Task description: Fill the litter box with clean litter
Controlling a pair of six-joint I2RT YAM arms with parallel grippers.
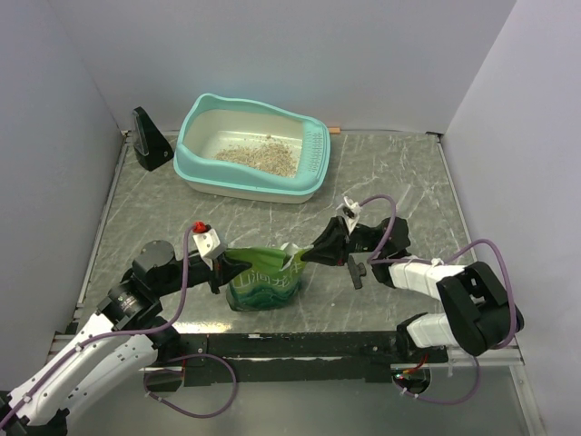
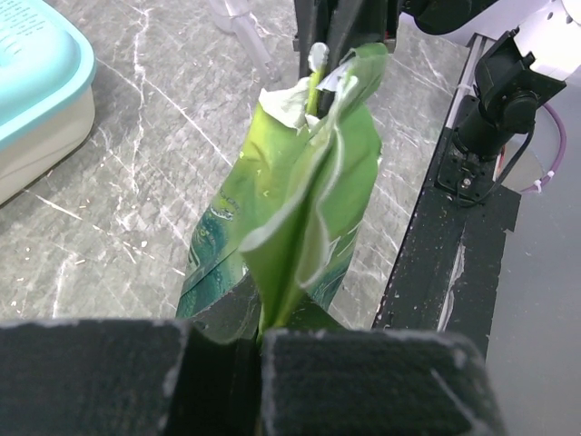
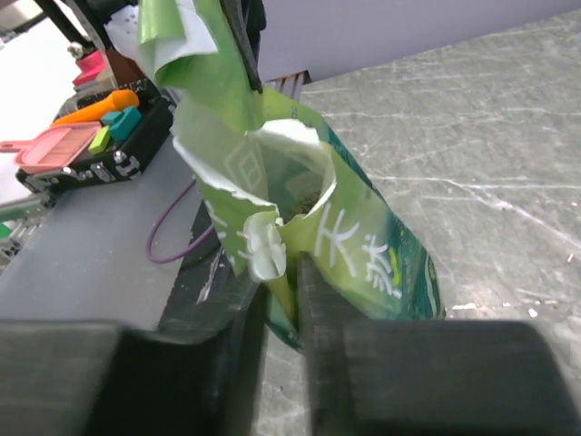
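Top external: pinched green pouch at opposite edges with left gripper and right gripper clamped tight, presumably holding mouth open.

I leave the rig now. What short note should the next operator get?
Left tool: shut on one side of the green pouch.
Right tool: shut on the opposite side.
The pouch stands torn open on the table, apart from the litter box at the far side.
Done: a thin patch of clean litter lies in the box.
To do: pour in more.
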